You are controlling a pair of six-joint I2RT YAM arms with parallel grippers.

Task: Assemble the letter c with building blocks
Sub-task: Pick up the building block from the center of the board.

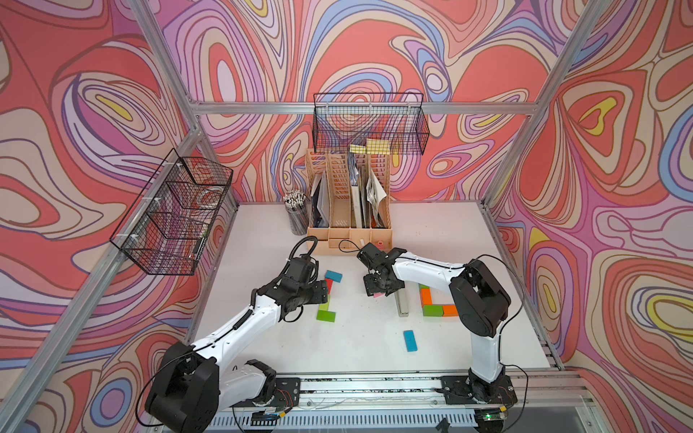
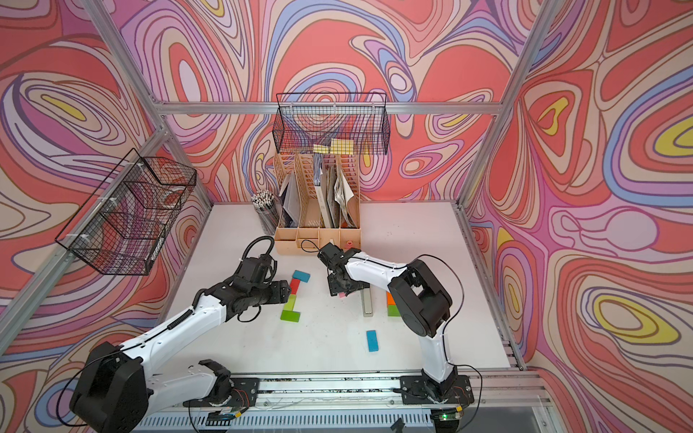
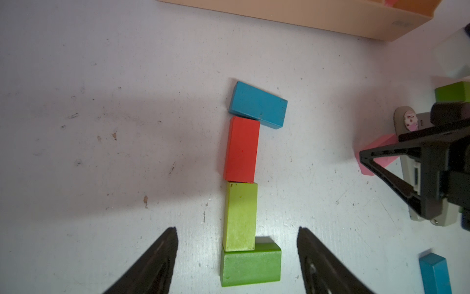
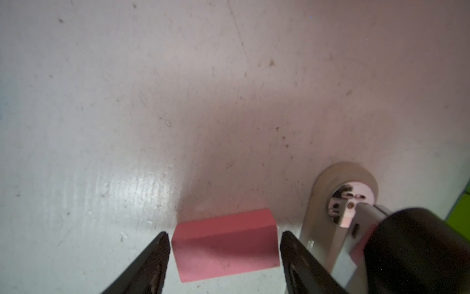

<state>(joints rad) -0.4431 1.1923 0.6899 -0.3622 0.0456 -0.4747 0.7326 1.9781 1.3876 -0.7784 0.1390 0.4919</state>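
**Left gripper point(image 3: 236, 229) wide over the letter c point(image 3: 240, 182), right gripper point(image 4: 224, 233) astride the pink block point(image 4: 225, 250)**

On the white table point(image 1: 356, 348), at about 9 o'clock from its middle, the letter c lies flat as a squared bracket opening toward 3 o'clock. The red block point(image 3: 241, 150) and the lime block point(image 3: 240, 216) run end to end as its spine. The blue block point(image 3: 258, 104) sits at the 12 o'clock end, tilted and meeting the red one only near a corner. The green block point(image 3: 250, 264) lies square against the lime one at the 6 o'clock end. The left gripper hangs above the lime and green blocks, fingers spread wide to either side, gripping nothing.

Near the table's middle the pink block lies flat. The right gripper is low over it, fingers parted and close beside two opposite sides. A sliver of table shows beside one finger, and I can't tell whether the other touches.

Just at 3 o'clock of the pink block lies the stapler point(image 1: 402, 303). Beyond it is a group of orange and green blocks point(image 1: 431, 310), partly hidden under the right arm. A loose blue block point(image 1: 410, 340) lies alone at about 5 o'clock.
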